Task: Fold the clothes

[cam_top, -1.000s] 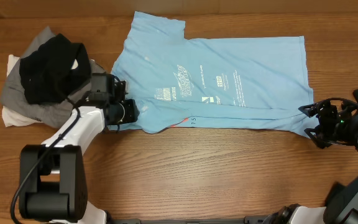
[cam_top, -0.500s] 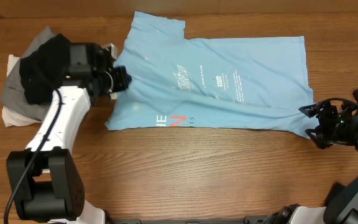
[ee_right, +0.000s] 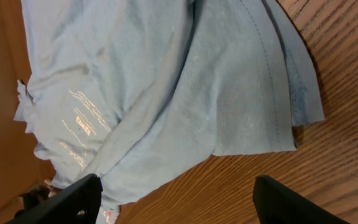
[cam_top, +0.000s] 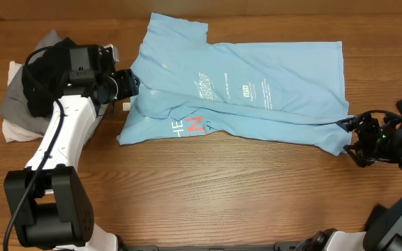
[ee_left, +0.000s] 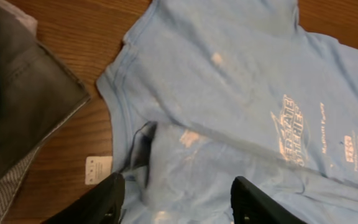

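Observation:
The light blue T-shirt (cam_top: 257,84) lies spread across the table, with white print in the middle and red and white letters (cam_top: 190,126) near its left front edge. My left gripper (cam_top: 127,84) hovers over the shirt's left edge by the sleeve. In the left wrist view it (ee_left: 176,205) is open, the blue cloth lying loose below its fingers (ee_left: 107,200). My right gripper (cam_top: 350,139) stands open beside the shirt's right front corner (ee_right: 291,112), above bare wood. A pile of black, grey and white clothes (cam_top: 44,87) sits at the far left.
A small white tag (ee_left: 97,169) lies on the wood beside the shirt's left edge. The grey garment (ee_left: 23,99) of the pile lies close to the left gripper. Bare wooden table (cam_top: 222,188) runs along the front.
My left gripper went from the shirt's front left edge back toward the sleeve, pulling cloth so the red letters showed, then opened and let go. The right arm has not moved.

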